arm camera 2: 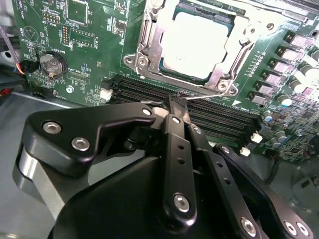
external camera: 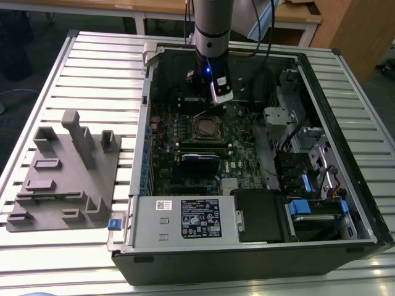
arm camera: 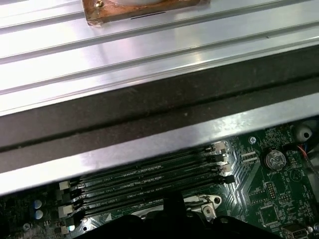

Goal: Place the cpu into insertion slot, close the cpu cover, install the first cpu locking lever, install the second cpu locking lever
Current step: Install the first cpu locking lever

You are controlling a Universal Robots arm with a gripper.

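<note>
Case (external camera: 247, 268) holds the board (arm camera 2: 89, 30); cpu (arm camera 2: 197, 42) lies under the shut cover (arm camera 2: 149, 35). Gripper (arm camera 2: 172, 103) jaws closed at a lever (arm camera 2: 209, 95).

I am working over a slatted aluminium table (external camera: 99, 68). Directly on it lies an open black computer case (external camera: 247, 265), on its side. Just beside it, toward the exterior view's left, sits a grey moulded fixture plate (external camera: 68, 179) with upright posts.
</note>
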